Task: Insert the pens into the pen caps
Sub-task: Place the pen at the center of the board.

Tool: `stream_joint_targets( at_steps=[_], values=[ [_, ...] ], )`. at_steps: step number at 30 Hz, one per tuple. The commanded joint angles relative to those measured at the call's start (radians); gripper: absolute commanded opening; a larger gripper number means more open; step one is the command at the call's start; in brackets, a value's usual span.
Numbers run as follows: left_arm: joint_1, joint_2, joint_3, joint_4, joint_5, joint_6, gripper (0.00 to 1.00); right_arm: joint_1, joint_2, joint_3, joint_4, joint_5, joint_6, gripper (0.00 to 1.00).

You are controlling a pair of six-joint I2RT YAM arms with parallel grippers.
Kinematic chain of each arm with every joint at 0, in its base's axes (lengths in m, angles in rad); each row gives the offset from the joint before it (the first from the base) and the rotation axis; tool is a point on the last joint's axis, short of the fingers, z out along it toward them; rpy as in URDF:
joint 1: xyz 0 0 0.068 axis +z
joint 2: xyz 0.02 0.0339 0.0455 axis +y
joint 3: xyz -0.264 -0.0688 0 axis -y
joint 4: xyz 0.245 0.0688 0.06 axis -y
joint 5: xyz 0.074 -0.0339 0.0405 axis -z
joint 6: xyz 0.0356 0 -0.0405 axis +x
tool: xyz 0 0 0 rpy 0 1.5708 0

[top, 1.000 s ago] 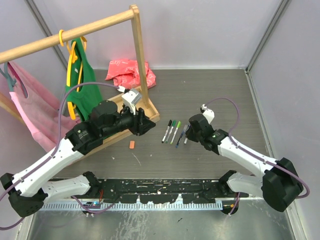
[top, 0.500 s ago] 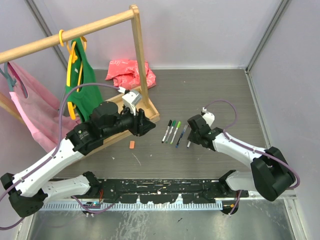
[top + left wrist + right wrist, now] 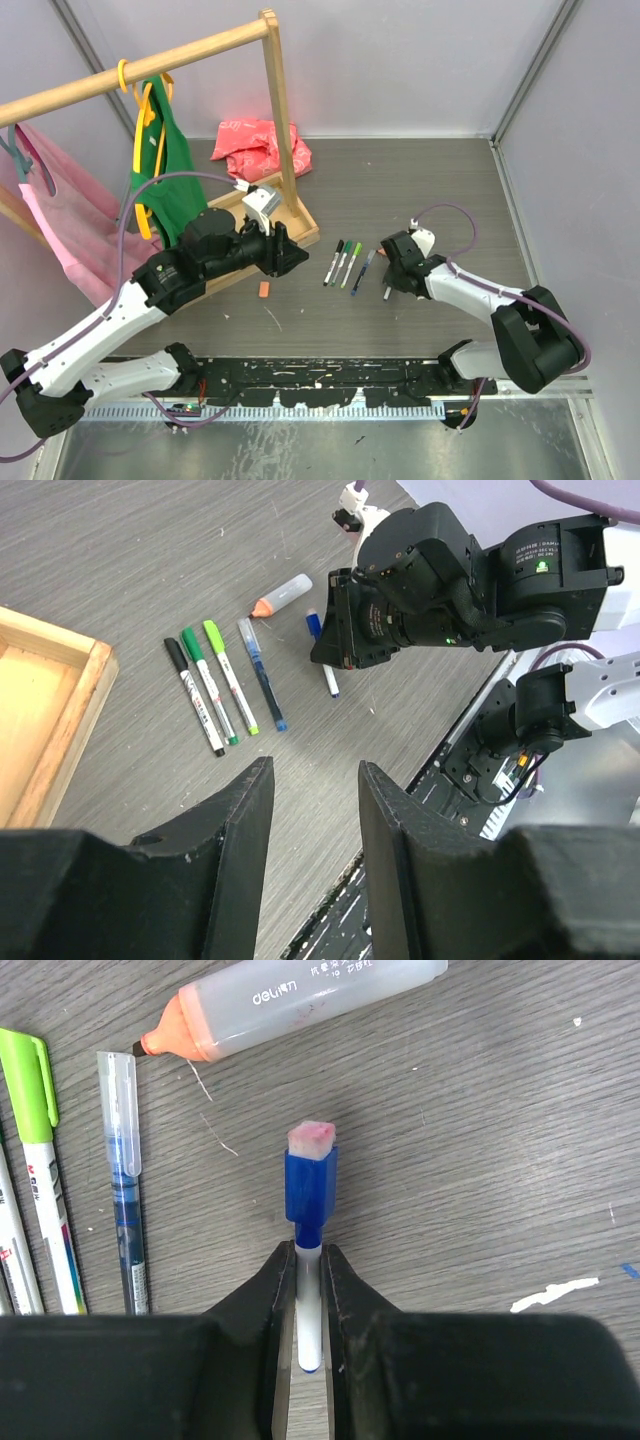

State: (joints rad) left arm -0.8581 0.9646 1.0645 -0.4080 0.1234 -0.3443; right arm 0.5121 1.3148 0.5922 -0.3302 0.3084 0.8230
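Top view, left side: wooden rack (image 3: 275,120) with hung clothes, not part of the job. Left gripper (image 3: 290,250) hovers at frame centre-left above the table (image 3: 420,180), jaws apart, with nothing between them in its wrist view and nothing touched. Judged to be waiting, aimed at the work zone, ready to take a cap or steady a pen. Just below it lies one orange cap (image 3: 264,289), alone and well apart from the rest, probably the mate of the uncapped orange highlighter (image 3: 300,1000). Centre: pens (image 3: 345,265) laid side by side, nearly parallel (black, green, light green, then a blue pen (image 3: 122,1160) under a clear cap), with gaps between them that should leave room for fingers. Right of the row: right gripper (image 3: 392,276) low at the table, jaws closed tight on the barrel of a white pen (image 3: 310,1185). The grip sits on the barrel behind the blue end, so that end sticks out in front of the fingers, free to meet a cap. This pen lies just right of the row, below the highlighter. Cannot tell whether the blue piece with the pale pink block is a cap already seated or the pen's own end.
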Motion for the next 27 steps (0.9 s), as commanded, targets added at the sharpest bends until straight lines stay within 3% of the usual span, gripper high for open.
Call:
stream_joint_targets(
  at_steps=[1,6,17,27],
  values=[
    [-0.002,-0.025,-0.002,0.063,-0.003,-0.011,0.4,-0.011,0.01,0.008,0.019,0.011,-0.023,0.16],
    [-0.003,-0.024,0.002,0.066,-0.003,-0.009,0.39,-0.017,-0.001,-0.015,0.042,0.006,-0.021,0.3],
    [-0.003,-0.03,-0.014,0.067,-0.027,-0.009,0.39,-0.023,-0.036,0.012,-0.004,0.007,-0.033,0.37],
    [-0.003,0.015,-0.014,0.042,-0.068,-0.007,0.39,-0.022,-0.181,0.129,-0.129,0.048,-0.118,0.45]
  ],
)
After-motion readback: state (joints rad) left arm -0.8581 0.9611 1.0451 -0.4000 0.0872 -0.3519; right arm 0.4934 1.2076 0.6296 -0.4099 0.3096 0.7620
